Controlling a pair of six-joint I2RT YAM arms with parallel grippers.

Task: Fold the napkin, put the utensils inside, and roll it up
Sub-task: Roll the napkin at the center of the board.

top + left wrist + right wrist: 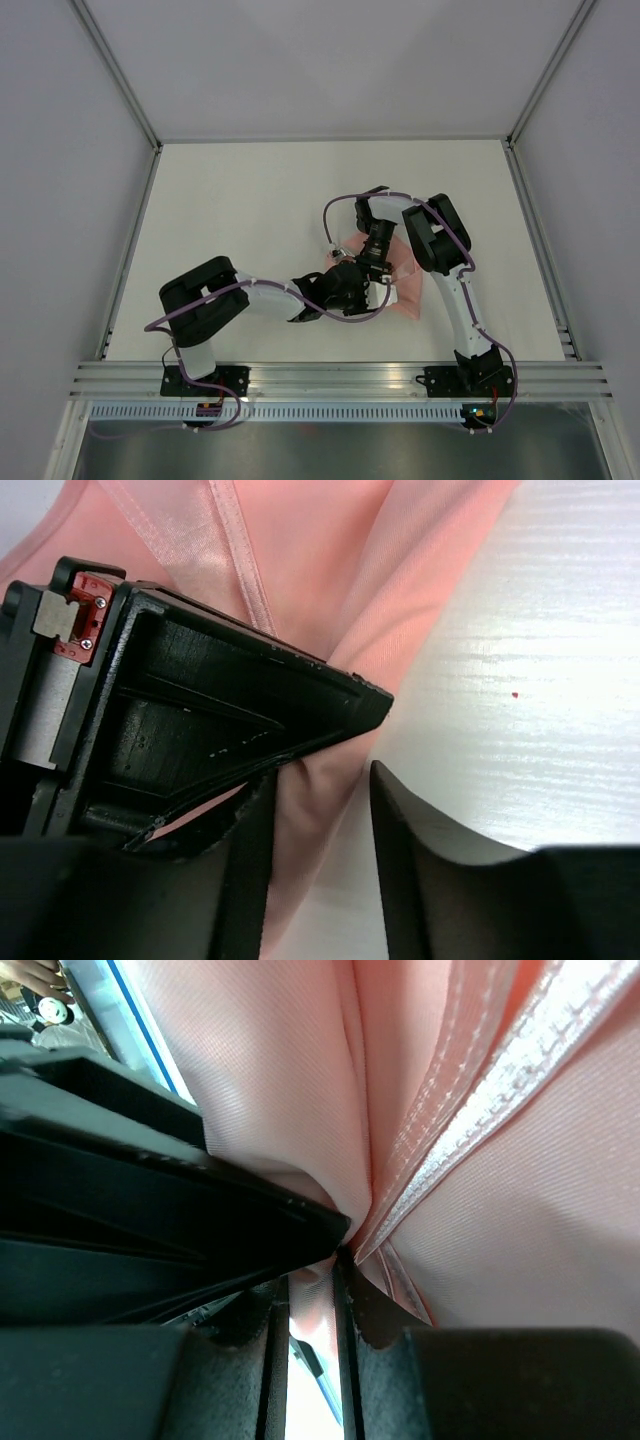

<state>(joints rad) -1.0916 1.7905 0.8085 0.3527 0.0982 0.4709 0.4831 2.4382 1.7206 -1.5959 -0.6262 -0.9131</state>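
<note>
Pink napkin (405, 293) lies bunched mid-frame, right pincer (312, 1282) clenched on it, left pincer (322, 785) parted around a fold; folding unfinished, utensils unseen, rolling undone.

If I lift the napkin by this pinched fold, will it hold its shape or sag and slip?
Likely sags: the napkin drapes in soft creases around the right gripper. Probably slippery too, judging by its glossy sheen.

The left arm (265, 296) and right arm (452, 300) are reaching inward. The left end effector (318, 790) is part-open and closing; the right end effector (312, 1290) is pinching tight.
</note>
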